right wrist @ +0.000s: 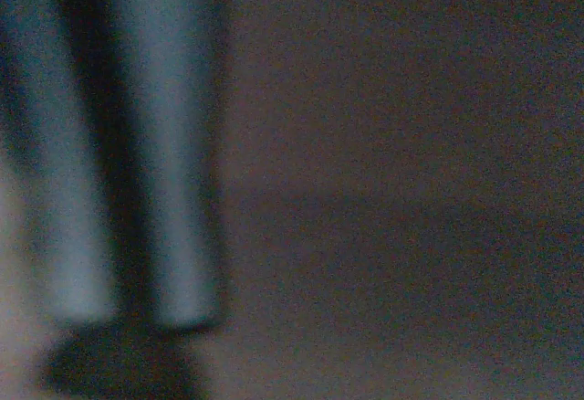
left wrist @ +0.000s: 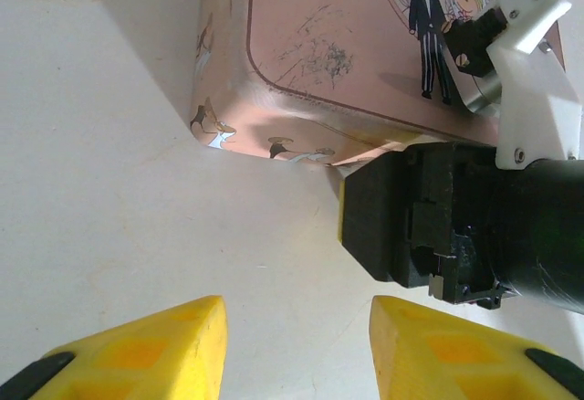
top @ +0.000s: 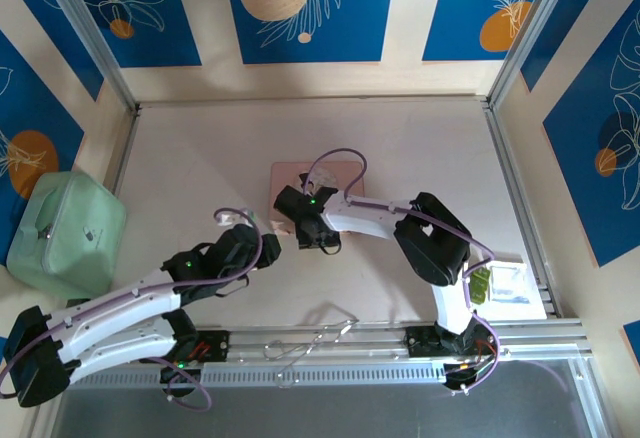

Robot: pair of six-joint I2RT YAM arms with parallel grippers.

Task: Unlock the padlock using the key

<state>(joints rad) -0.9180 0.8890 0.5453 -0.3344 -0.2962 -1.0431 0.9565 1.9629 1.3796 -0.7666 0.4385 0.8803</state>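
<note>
Padlock: I can't pin it down. My right wrist view is dark and blurred, just two bluish-grey upright bars close to the lens over a dark patch, and I can't tell whether that is it.

Right end effector [left wrist: 365, 219]: sits at the near edge of the pink tin [left wrist: 319, 44], low against the worktop [left wrist: 109, 236]. The left wrist view shows a black finger block with a yellow strip on its face, just beside the tin's near wall. Whether the fingers are spread or pinching anything, I can't tell. The wrist's white bracket hangs over the lid, next to the cartoon couple printed there.

Left end effector [left wrist: 297, 354]: yellow fingertips are spread, nothing is between them, and it hovers over bare worktop near the tin's near-left corner. It's apart from the tin and pointed towards the right end effector.

Top view: the tin lies mid-worktop with both arms reaching in to its near side. A mint-green case [top: 65, 233] sits outside the left rail. A small clear packet [top: 505, 283] lies at the right edge by the right arm.
</note>
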